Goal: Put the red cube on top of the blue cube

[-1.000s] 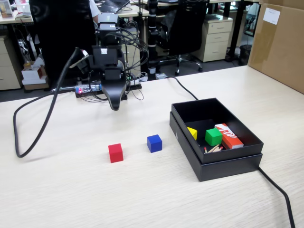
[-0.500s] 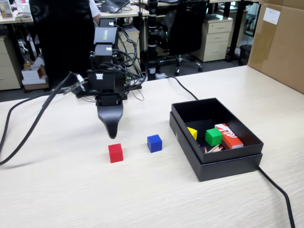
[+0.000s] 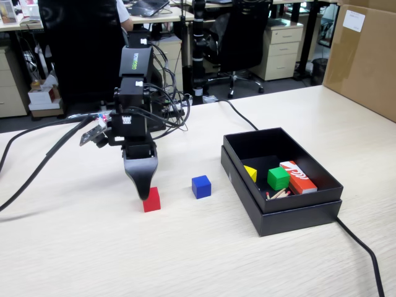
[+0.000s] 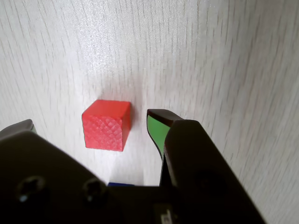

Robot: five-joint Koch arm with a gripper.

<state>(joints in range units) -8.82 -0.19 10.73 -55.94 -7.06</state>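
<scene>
Between spread jaws of gripper (image 4: 91, 123): red cube (image 4: 106, 124) on table, untouched, nearer green-padded jaw

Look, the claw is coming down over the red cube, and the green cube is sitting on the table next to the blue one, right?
Not quite. The green cube is inside the black box, as the fixed view shows, not on the table beside the blue cube. The rest is right: the open claw is around the red cube, seen in the wrist view.
</scene>
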